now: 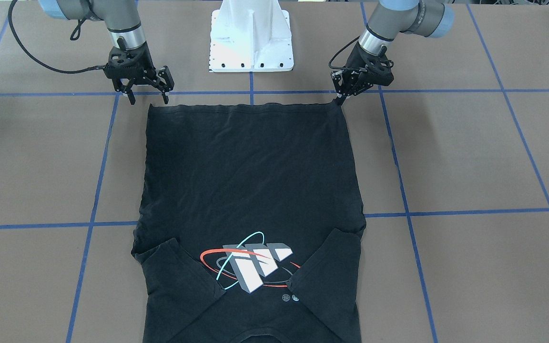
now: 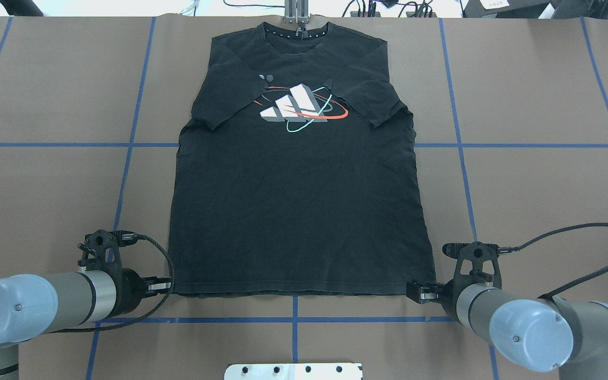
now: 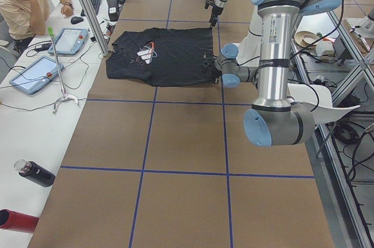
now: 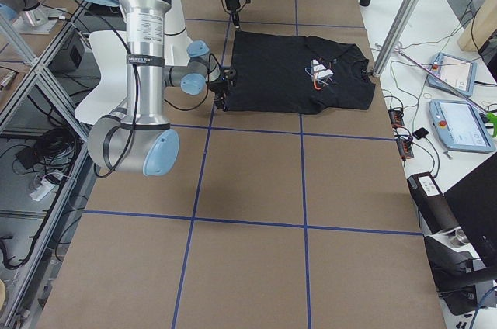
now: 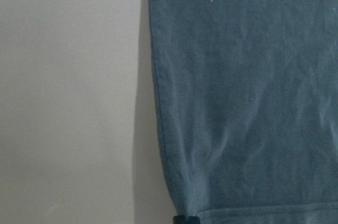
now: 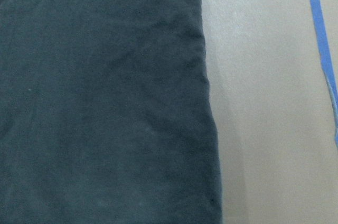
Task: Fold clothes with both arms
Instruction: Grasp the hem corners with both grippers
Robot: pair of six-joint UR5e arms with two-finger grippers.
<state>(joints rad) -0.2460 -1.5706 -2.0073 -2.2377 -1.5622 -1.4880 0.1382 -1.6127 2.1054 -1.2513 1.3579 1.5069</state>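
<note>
The T-shirt [image 2: 293,211] lay flat, logo [image 2: 298,108] up, across the middle of the desk [image 2: 547,184]. Its collar [image 2: 297,34] was at the far edge and its hem [image 1: 246,107] near the robot's edge, with both sleeves [image 2: 225,100] turned in over the chest. The left tool [image 1: 339,98] was down on 1 hem corner with its fingers together. The left wrist view showed cloth puckering toward a fingertip, so it looked clamped on the T-shirt. The right tool [image 1: 148,99] stood with its fingers spread just at the other hem corner, holding nothing.

The step in hand seemed to be taking both hem corners for a fold toward the collar. To do it well, the right tool should catch both layers at the very corner before any lift. The 2 arms should then rise together, keep the hem taut and level, and lay it square near the collar without dragging the sleeves open.

Blue tape lines [image 2: 293,319] crossed the desk, and the white base [image 1: 250,43] stood at the robot's edge behind the hem. Beyond the far edge a man [image 3: 26,2] sat by 2 tablets [image 3: 29,75]. A metal post [image 3: 87,11] rose close to the collar, and an overlong carry might meet it.
</note>
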